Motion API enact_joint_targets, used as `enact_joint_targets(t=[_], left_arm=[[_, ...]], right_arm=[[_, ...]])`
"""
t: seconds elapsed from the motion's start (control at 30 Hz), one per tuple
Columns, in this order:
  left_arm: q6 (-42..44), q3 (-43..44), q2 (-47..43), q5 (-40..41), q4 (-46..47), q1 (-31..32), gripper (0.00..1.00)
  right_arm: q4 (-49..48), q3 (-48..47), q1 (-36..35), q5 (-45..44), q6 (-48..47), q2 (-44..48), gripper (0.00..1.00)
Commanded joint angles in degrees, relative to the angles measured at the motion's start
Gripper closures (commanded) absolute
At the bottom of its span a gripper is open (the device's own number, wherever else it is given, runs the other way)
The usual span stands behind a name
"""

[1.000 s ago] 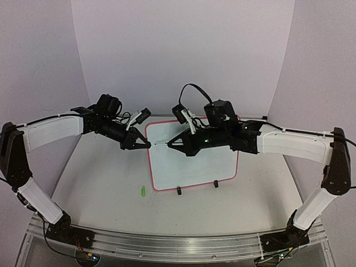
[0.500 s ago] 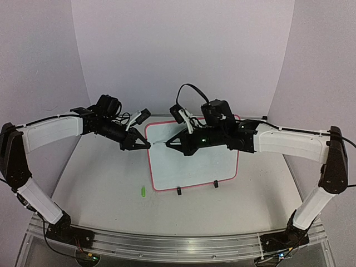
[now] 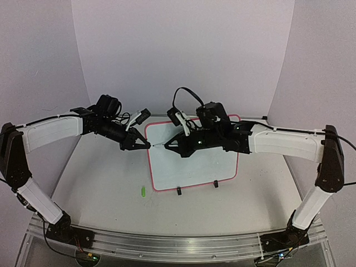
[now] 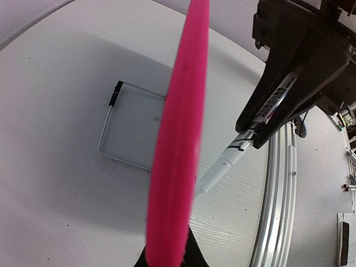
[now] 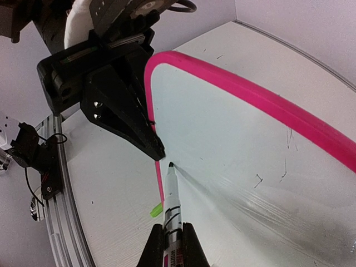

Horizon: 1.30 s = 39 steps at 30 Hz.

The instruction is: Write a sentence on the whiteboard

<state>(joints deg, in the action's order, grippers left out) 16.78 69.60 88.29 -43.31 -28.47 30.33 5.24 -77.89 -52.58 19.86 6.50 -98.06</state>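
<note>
The whiteboard (image 3: 194, 167), white with a pink frame, stands tilted on the table. No green sentence shows on it, only a few faint dark scratches (image 5: 257, 179). My left gripper (image 3: 146, 144) is shut on the board's left frame edge, which fills the left wrist view as a pink band (image 4: 178, 139). My right gripper (image 3: 170, 144) is shut on a white marker (image 5: 171, 194). The marker's dark tip (image 5: 169, 164) is at the white surface near the left edge, just beside the left gripper's fingers (image 5: 139, 130). The marker also shows in the left wrist view (image 4: 245, 139).
A green marker cap (image 3: 142, 191) lies on the table left of the board's lower corner, also in the right wrist view (image 5: 157, 209). The board's wire stand (image 4: 130, 125) and black clip feet (image 3: 179, 191) rest on the table. A metal rail (image 3: 167, 245) runs along the near edge.
My right arm has shifted a little to the left, with the marker tip staying near the board's left edge. The left arm and the board have not moved.
</note>
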Motion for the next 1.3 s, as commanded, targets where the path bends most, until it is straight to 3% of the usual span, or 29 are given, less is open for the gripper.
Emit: enact_joint_targets(t=[0.0, 0.57, 1.27], left_arm=[[2.6, -0.6, -0.9, 3.8, -0.3, -0.4, 1.0], [2.5, -0.6, -0.9, 3.5, -0.3, -0.4, 1.0], [2.5, -0.6, -1.7, 3.7, -0.3, -0.4, 1.0]], right_arm=[[-0.7, -2.5, 0.0, -4.3, 0.4, -0.1, 1.0], [-7.3, -1.0, 0.0, -9.2, 0.3, 5.1, 1.0], [-6.0, 4.3, 0.0, -9.1, 2.4, 6.2, 1.0]])
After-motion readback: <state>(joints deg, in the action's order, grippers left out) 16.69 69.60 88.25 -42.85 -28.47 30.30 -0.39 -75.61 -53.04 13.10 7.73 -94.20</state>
